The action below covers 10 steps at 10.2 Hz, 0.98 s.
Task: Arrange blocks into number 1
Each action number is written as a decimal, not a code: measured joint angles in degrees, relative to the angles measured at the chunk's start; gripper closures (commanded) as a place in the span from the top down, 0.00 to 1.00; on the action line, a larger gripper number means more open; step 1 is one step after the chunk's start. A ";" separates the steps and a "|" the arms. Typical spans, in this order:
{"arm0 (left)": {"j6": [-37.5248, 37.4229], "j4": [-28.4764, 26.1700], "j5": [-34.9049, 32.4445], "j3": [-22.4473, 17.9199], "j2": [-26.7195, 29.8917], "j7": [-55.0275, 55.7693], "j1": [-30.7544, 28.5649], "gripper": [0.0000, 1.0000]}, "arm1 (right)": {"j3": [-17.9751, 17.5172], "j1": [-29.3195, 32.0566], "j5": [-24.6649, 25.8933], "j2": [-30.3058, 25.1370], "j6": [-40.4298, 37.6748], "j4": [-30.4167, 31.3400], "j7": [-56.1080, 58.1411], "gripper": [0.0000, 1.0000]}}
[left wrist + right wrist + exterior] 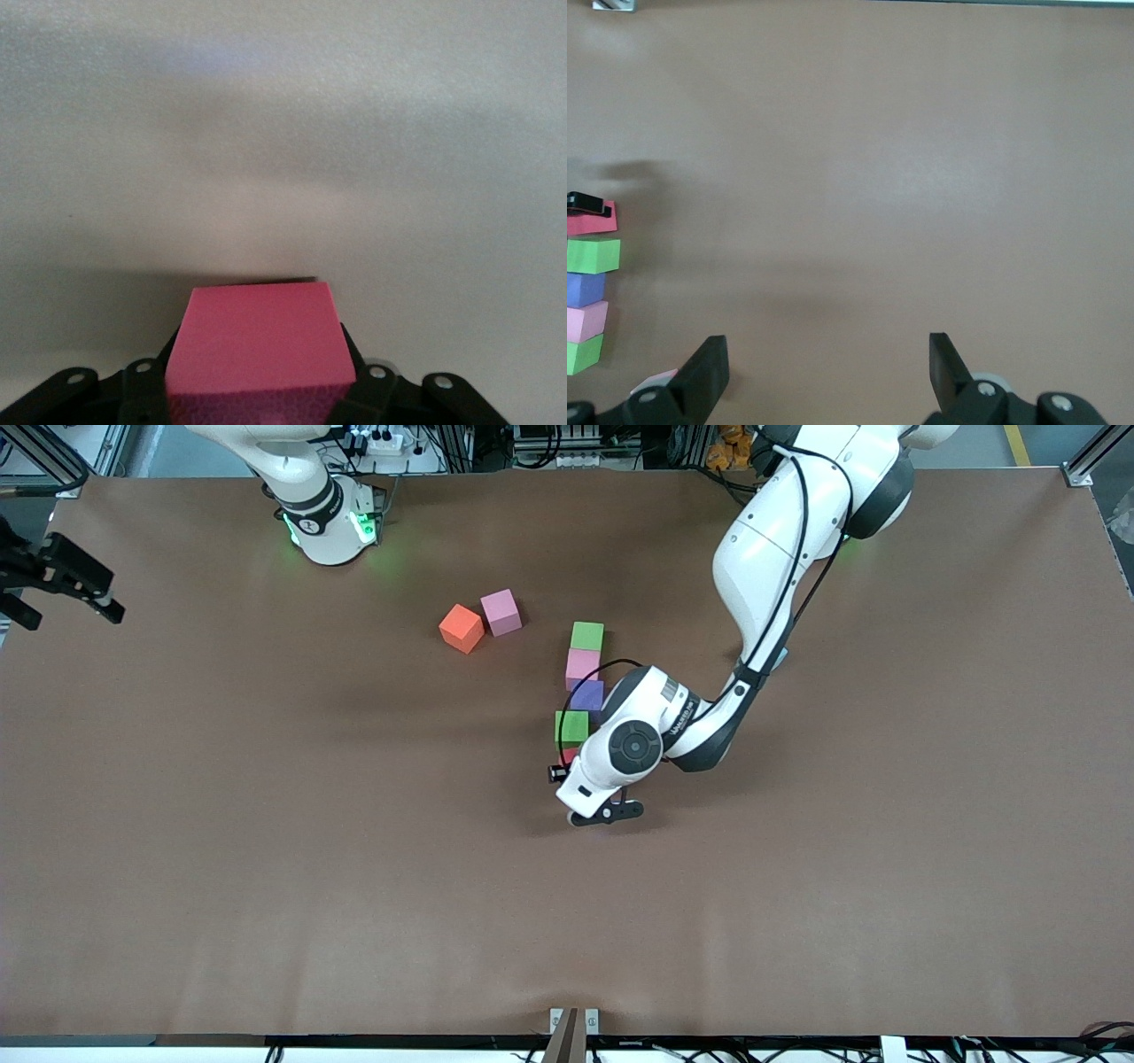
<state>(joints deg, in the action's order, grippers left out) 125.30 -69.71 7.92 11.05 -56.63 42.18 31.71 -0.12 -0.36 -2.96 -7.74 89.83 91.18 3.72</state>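
Front: left pincer (574,766) low at the near end of a touching block column, green (586,636), pale pink (582,666), purple (587,694), green (571,727), on the surface (266,824). Left wrist: it's clamped on the red block (255,347). Right wrist: right pincer (828,367) moving, fingers apart, holding nothing.

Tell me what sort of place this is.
Most likely a robotics lab bench. Two white arms are mounted along one edge of a brown-covered table, aluminium framing and cables stand past that edge, and the only props are coloured foam cubes.
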 measured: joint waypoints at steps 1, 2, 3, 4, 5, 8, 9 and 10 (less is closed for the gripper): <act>-0.02 0.03 -0.80 0.06 0.01 -0.02 0.16 0.00 | -0.01 -0.61 0.22 0.68 -0.70 -0.85 0.05 1.00; -0.03 0.07 -2.14 0.11 0.04 -0.02 0.48 0.26 | 0.00 -0.68 0.29 1.59 -1.66 -1.48 0.20 1.00; -0.03 0.10 -2.92 0.11 0.06 -0.02 0.73 0.89 | 0.07 -0.67 0.32 2.52 -2.32 -1.77 0.34 1.00; -0.03 0.10 -3.16 0.11 0.06 -0.02 0.80 1.00 | 0.09 -0.67 0.37 3.41 -2.69 -1.85 0.36 1.00; -0.19 -0.06 -3.45 0.04 -0.01 -0.02 0.92 1.00 | 0.12 -0.64 0.40 4.22 -2.76 -1.98 0.36 1.00; -0.27 -0.63 -3.71 0.01 -0.12 -0.02 1.50 1.00 | 0.21 -0.68 0.40 5.76 -4.39 -2.34 0.36 1.00; -0.27 -0.61 -3.71 0.02 -0.11 -0.02 1.73 1.00 | 0.19 -0.79 0.40 5.79 -6.69 -2.46 0.36 1.00; -0.52 -0.52 -3.71 0.05 -0.01 -0.02 1.94 1.00 | 0.16 -0.98 0.40 5.79 -9.03 -2.57 0.36 1.00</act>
<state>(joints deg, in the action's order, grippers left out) 124.78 -70.23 4.21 11.10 -56.64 42.16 33.66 0.04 -1.34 -2.55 -1.94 80.80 88.61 4.08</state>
